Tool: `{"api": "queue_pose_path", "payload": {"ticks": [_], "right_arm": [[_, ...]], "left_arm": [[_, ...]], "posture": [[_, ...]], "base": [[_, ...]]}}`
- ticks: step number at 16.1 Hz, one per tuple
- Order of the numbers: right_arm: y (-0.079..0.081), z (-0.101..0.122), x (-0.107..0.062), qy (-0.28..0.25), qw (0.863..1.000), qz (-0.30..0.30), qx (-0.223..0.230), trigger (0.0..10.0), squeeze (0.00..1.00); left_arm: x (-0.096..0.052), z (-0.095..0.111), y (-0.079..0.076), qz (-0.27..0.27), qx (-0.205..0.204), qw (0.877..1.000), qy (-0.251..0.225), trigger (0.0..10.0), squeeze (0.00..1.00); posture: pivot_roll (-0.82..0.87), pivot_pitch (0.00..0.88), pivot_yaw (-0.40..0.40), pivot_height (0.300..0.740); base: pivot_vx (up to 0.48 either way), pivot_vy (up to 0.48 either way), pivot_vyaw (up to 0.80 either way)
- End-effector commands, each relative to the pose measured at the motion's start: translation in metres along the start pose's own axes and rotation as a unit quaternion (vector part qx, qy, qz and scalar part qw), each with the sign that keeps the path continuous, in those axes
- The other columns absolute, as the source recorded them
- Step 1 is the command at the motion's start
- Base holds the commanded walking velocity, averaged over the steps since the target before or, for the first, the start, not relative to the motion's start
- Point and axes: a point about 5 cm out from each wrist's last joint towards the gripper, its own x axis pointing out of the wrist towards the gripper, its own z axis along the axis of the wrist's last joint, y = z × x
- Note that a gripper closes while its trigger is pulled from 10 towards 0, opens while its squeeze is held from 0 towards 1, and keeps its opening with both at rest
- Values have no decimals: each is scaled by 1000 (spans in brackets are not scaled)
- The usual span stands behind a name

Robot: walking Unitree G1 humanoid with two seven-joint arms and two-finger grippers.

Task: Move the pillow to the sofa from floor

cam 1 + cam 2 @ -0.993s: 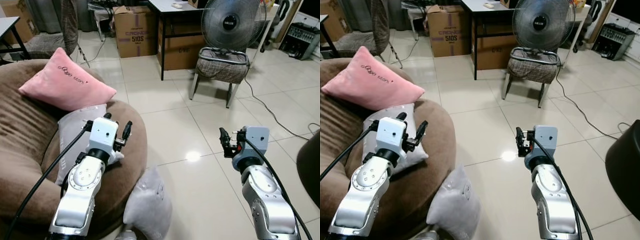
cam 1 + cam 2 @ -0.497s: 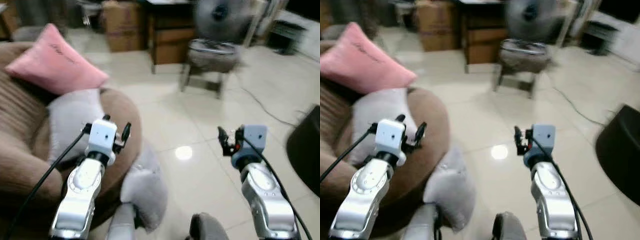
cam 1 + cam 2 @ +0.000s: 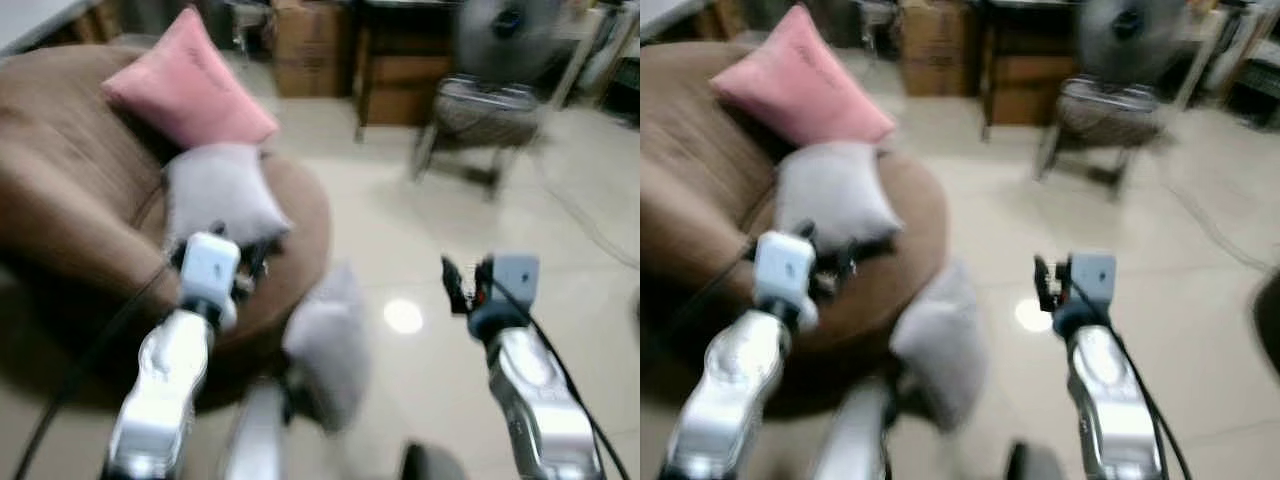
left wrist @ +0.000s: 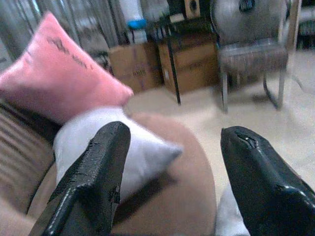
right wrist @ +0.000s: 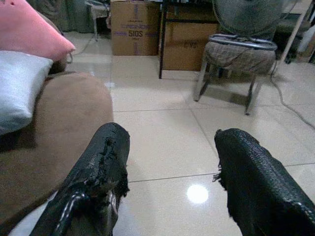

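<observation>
Leaning against the sofa's outer edge on the floor, the grey pillow looks light and squashy, best pinched at a corner by the left gripper or right gripper, both spread wide and empty.

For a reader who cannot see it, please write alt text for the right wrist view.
Two open black fingers frame a glossy tiled floor. Beside them a brown sofa holds a grey pillow and a pink pillow; beyond stand cardboard boxes and a chair.
</observation>
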Motion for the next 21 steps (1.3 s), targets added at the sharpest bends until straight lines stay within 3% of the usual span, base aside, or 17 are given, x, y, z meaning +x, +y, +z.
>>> {"api": "queue_pose_path", "payload": {"ticks": [1,4,15,21], "right_arm": [[2,4,1,-11,1000,2,1,10000,0],[2,3,0,-9,1000,3,0,10000,0],[1,0,-1,0,1000,3,-4,10000,0],[3,-1,-4,0,1000,10,2,10000,0]], "left_arm": [[4,6,4,1,6,1000,-10,10000,0],[4,6,4,0,6,1000,-11,10000,0],[1,4,0,-7,2,1000,-2,10000,0],[-1,-1,1,-4,3,1000,14,10000,0]], "posture": [[87,0,-6,632],[90,0,-8,632],[91,0,-11,632],[96,0,-16,562]], "base": [[270,0,0],[271,0,-781],[218,0,0],[0,0,0]]}}
